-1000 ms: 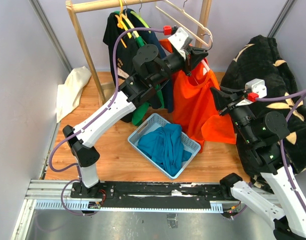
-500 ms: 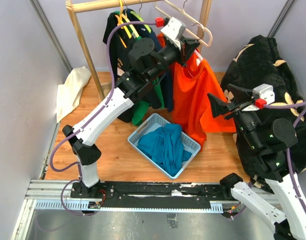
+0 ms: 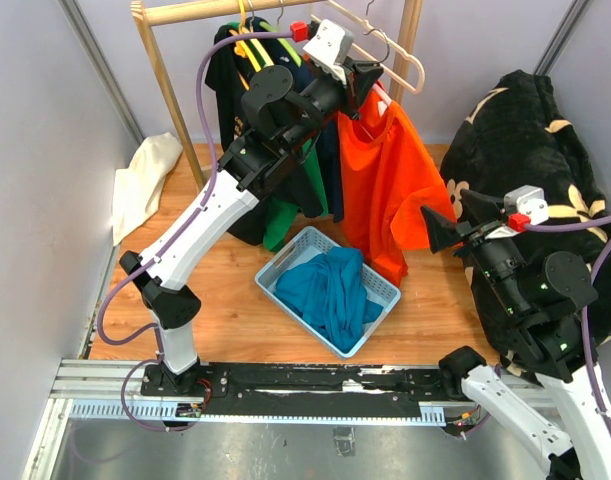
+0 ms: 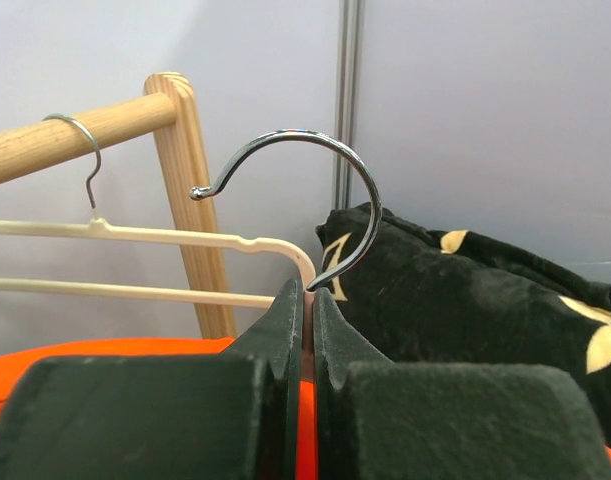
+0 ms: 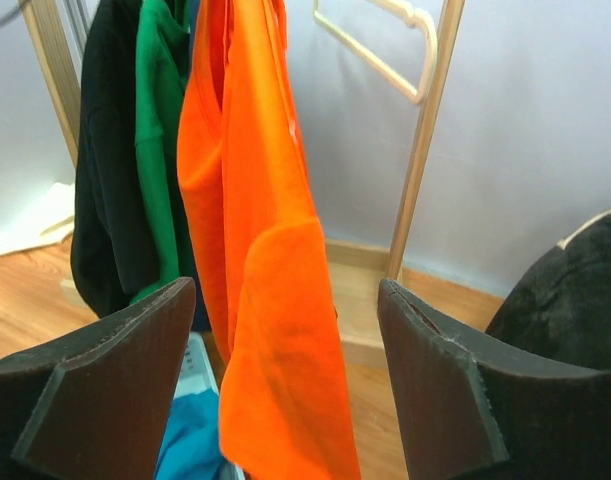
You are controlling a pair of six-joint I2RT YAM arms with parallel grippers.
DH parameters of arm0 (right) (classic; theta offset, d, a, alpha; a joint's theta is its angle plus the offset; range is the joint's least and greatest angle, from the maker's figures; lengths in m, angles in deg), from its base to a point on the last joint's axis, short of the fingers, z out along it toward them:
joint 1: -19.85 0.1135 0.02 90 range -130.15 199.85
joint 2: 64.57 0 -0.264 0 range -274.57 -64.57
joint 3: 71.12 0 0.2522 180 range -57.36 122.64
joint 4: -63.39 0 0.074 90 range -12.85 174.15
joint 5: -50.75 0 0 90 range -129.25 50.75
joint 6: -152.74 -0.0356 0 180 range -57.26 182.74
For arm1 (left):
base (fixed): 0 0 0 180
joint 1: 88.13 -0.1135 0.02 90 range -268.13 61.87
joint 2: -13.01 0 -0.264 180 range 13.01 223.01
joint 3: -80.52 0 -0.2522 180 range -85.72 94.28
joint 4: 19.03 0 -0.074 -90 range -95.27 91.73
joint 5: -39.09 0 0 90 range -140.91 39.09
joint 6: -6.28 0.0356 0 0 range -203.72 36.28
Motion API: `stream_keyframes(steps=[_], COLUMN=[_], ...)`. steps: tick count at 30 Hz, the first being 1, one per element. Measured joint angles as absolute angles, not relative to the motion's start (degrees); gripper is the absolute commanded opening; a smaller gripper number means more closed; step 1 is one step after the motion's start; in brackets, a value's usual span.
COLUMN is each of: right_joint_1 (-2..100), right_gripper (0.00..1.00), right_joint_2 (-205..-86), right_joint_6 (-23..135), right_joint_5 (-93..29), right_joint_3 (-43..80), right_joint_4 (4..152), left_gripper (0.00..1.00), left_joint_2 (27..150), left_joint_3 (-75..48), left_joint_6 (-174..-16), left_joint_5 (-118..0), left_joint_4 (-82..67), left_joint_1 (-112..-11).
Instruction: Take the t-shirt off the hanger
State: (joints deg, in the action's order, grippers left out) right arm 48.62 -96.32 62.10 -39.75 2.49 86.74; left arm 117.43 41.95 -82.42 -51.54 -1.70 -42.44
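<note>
Top external: blue basket (image 3: 297, 322) near t-shirt (image 3: 385, 190)

Pale grey walls (image 3: 45, 150), wood floor (image 3: 235, 310) & wooden clothes rack (image 3: 166, 90).

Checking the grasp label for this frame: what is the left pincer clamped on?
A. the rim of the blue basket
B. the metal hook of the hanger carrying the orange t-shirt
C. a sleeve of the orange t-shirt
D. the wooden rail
B: in the left wrist view the left pincer is shut on the base of the hanger hook, with the orange t-shirt hanging below it.
</note>
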Motion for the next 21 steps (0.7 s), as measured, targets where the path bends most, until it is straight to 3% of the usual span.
stream_keyframes(steps=[6,10,21], right_joint_1=[48.6,48.6,48.6], right_gripper=[0.67,0.57,0.12], right_joint_2=[-93.5,-93.1,-93.1], right_joint_6=[62.1,62.1,62.1], right_joint_5=[-40.9,-41.5,-44.5], right_joint_3=[-0.5,-1.6,-2.8], right_joint_4=[91.1,92.5,94.0], left_gripper=[0.00,0.00,0.01], left_joint_2=[117.4,117.4,117.2], left_joint_3=[42.0,42.0,41.9], left_joint_6=[-82.4,-82.5,-82.5], left_joint_5=[-51.4,-51.4,-51.4], left_joint_4=[-1.7,-1.7,-1.7], left_joint_1=[-42.9,-43.0,-43.0])
